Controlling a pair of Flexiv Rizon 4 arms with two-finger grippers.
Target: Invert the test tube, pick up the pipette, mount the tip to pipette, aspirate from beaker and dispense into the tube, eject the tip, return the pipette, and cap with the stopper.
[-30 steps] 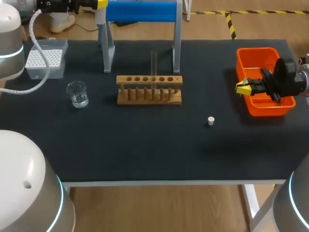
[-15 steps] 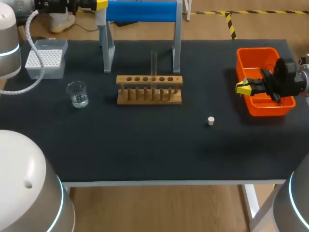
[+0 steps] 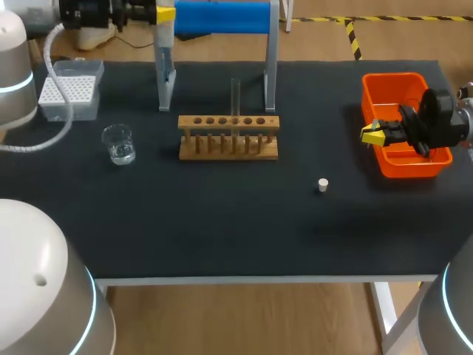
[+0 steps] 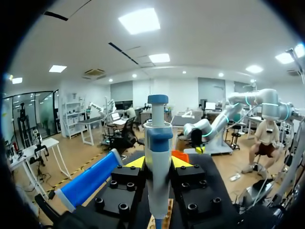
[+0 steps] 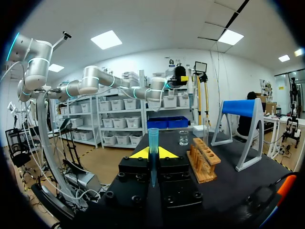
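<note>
Plastic pipette [image 4: 157,157], stiff, light and slick, is clamped by its barrel in my left gripper [image 3: 164,12], behind-left of the rack [image 3: 228,137]. Right gripper [image 3: 372,134], well right of it, pinches a delicate tip [image 5: 153,143].

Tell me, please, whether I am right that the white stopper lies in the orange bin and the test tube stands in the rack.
No: the head view shows the stopper on the table, outside the orange bin; the test tube does stand in the rack.

left gripper [image 3: 164,12], pipette [image 4: 157,162], shifted right (slightly)
</note>
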